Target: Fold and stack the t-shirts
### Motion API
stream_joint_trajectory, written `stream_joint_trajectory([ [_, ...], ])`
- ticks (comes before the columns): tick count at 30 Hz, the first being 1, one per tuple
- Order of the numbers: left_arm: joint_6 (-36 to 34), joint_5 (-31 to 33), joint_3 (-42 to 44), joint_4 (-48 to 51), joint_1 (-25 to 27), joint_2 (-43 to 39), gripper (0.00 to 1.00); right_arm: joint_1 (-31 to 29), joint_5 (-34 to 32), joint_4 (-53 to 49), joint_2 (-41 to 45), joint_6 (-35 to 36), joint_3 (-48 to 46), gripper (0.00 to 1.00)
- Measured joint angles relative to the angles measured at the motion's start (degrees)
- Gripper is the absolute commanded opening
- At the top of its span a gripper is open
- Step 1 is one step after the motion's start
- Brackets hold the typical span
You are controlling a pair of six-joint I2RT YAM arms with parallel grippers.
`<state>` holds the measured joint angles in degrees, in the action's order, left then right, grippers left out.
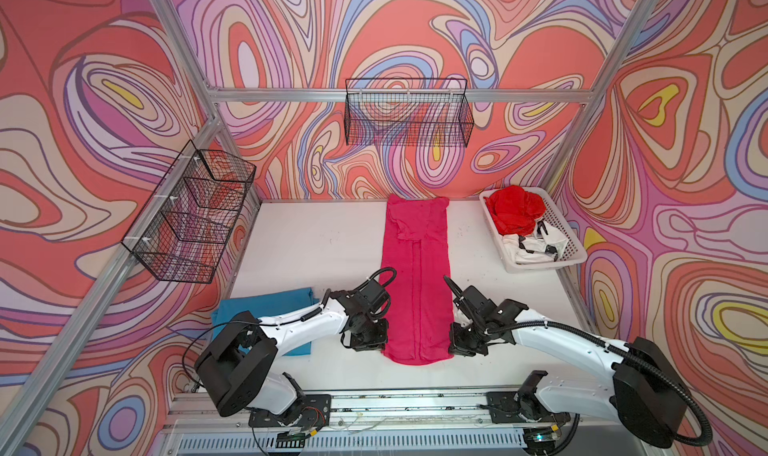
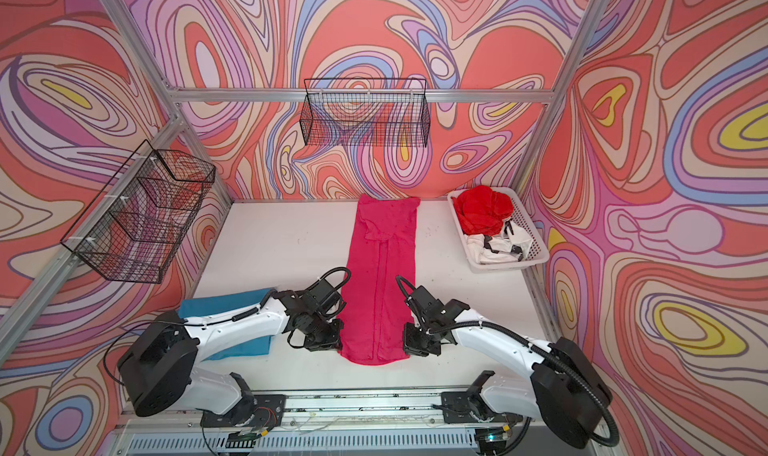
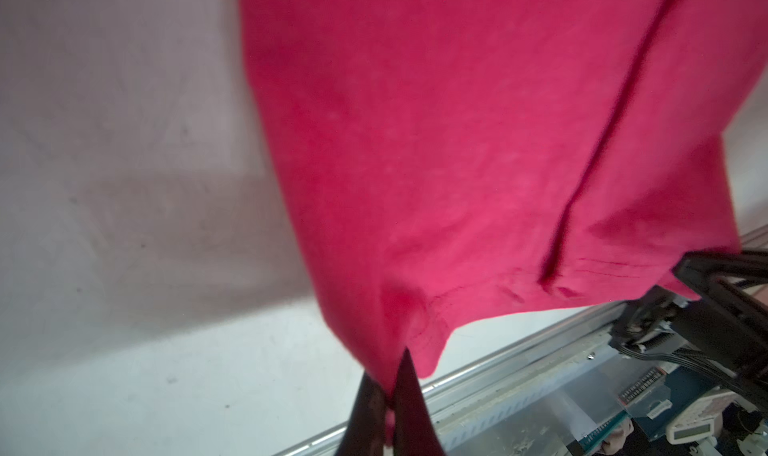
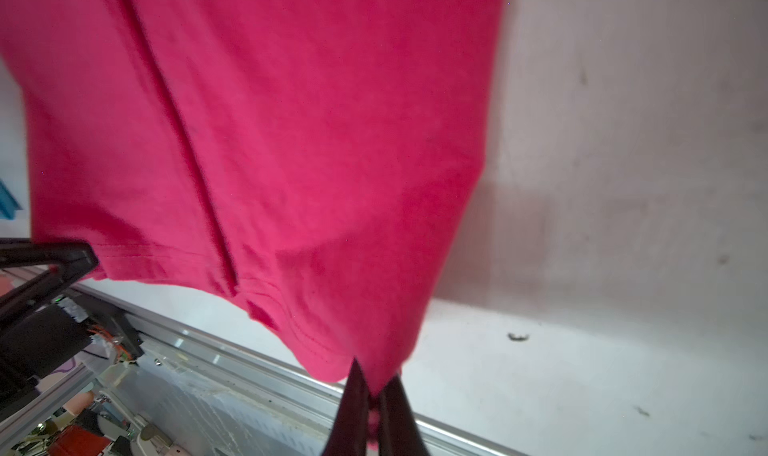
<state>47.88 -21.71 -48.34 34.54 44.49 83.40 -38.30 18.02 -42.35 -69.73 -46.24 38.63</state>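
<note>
A magenta-pink t-shirt (image 1: 415, 275) (image 2: 384, 275) lies down the middle of the white table as a long narrow strip, its sides folded in. My left gripper (image 1: 383, 346) (image 3: 390, 391) is shut on its near left hem corner. At the near right hem corner, my right gripper (image 1: 451, 346) (image 4: 374, 391) is shut on the cloth. Both corners are lifted slightly off the table. A folded teal-blue t-shirt (image 1: 266, 308) lies at the front left, partly under my left arm. The red t-shirt (image 1: 515, 213) and the white t-shirt (image 1: 532, 246) sit crumpled in a basket.
The white plastic basket (image 1: 575, 250) stands at the back right corner of the table. Black wire baskets hang on the back wall (image 1: 409, 113) and on the left wall (image 1: 191, 213). An aluminium rail (image 1: 395, 404) runs along the table's front edge.
</note>
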Motion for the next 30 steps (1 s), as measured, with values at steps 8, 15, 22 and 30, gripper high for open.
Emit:
stream_joint_trajectory([
  [8,-6.47,-0.96,-16.83,6.73,-9.42,5.09,0.0,9.25,-1.64,-4.22,-3.8,5.49,13.09,0.0],
  [15,-12.39,-2.38,-33.0,8.83,-14.6,17.16,0.0,16.0,-1.7,-4.09,-16.39,12.13,25.14,0.0],
  [22,-16.59,-2.78,-46.71,10.91,-18.47,28.83,0.0,20.83,-1.44,-2.21,-28.96,17.53,37.31,0.0],
  [30,-17.92,-3.26,-54.58,11.06,-20.72,37.66,0.0,24.28,-0.33,-0.57,-39.89,20.48,45.9,0.0],
])
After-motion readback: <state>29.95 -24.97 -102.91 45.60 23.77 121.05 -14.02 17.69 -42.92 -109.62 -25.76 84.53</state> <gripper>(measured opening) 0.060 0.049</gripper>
